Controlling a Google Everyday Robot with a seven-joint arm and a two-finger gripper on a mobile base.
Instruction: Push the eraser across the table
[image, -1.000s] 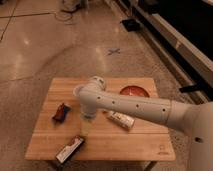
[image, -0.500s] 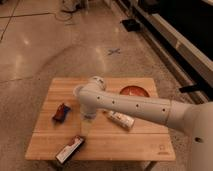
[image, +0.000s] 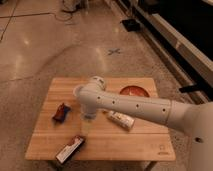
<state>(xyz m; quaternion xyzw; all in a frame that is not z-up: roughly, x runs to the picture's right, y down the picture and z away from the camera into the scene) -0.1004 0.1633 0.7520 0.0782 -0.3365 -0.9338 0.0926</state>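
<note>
- From my console, the gripper (image: 86, 124) is only a pale shape under the elbow of the arm (image: 131, 105), over the table (image: 150, 142).
- The arm hides part of the red dish (image: 134, 90), then exits frame right.
- Markings on the eraser (image: 70, 149): too small to read.

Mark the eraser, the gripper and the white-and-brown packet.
eraser (image: 70, 149): camera view, middle of its top face.
gripper (image: 86, 126): camera view, its tip, over the table (image: 145, 141) just beyond the eraser.
white-and-brown packet (image: 121, 120): camera view, its middle.
</note>
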